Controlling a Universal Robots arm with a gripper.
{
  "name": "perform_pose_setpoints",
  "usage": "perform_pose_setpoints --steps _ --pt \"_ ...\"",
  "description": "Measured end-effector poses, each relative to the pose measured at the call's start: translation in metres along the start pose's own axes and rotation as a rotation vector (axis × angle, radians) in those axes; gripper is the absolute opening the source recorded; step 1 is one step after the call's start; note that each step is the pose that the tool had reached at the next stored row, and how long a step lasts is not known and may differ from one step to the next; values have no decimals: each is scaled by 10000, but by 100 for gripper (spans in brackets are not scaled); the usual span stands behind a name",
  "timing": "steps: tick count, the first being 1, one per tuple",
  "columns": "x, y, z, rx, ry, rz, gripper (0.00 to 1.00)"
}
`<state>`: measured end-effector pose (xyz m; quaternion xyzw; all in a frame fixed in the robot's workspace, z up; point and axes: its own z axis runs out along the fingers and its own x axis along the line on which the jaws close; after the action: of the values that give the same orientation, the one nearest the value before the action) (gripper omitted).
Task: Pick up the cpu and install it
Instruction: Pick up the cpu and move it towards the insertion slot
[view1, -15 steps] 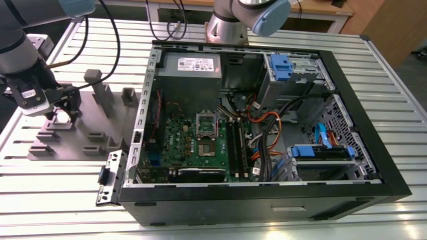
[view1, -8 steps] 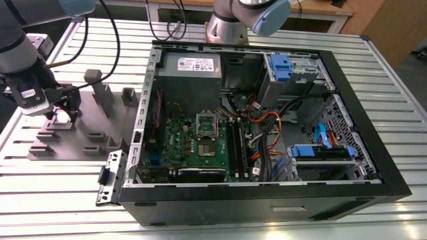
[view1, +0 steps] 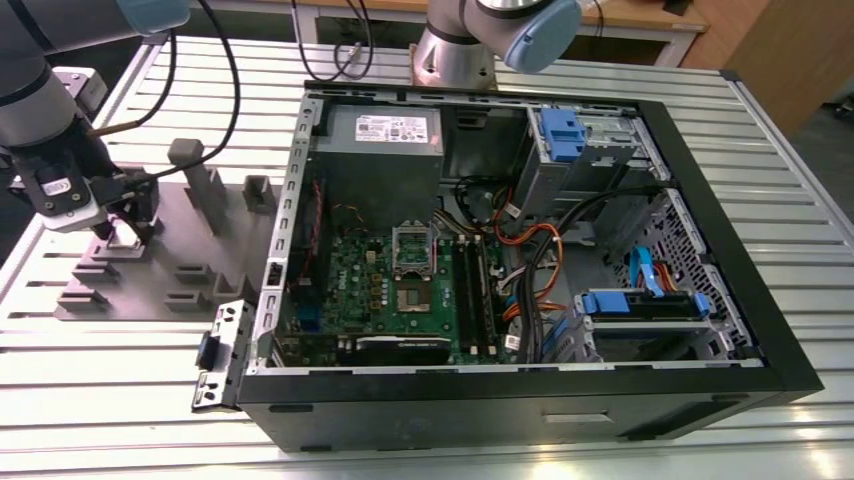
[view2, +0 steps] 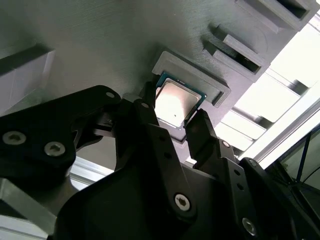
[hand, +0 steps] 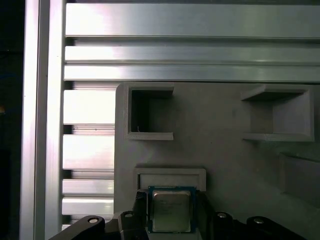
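Exterior view high over table (view1: 134, 400), both wrist views close, sharing the cpu (view2: 175, 102)

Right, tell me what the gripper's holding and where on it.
The cpu, pinched by two opposite edges in the gripper, at its nest in the grey fixture.

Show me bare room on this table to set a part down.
Free: table slats in front of the fixture plate, exterior view's lower left; slats beside the computer case, exterior view's right. Crowded: around the gripper and cpu, and inside the case.
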<state>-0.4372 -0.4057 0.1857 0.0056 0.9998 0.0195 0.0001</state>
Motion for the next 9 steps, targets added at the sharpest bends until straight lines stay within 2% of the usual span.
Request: perform_pose_setpoints --steps 1,9 --pt "0 0 0 -1 0 0 51" --pt "0 0 1 -13 1 0 51"
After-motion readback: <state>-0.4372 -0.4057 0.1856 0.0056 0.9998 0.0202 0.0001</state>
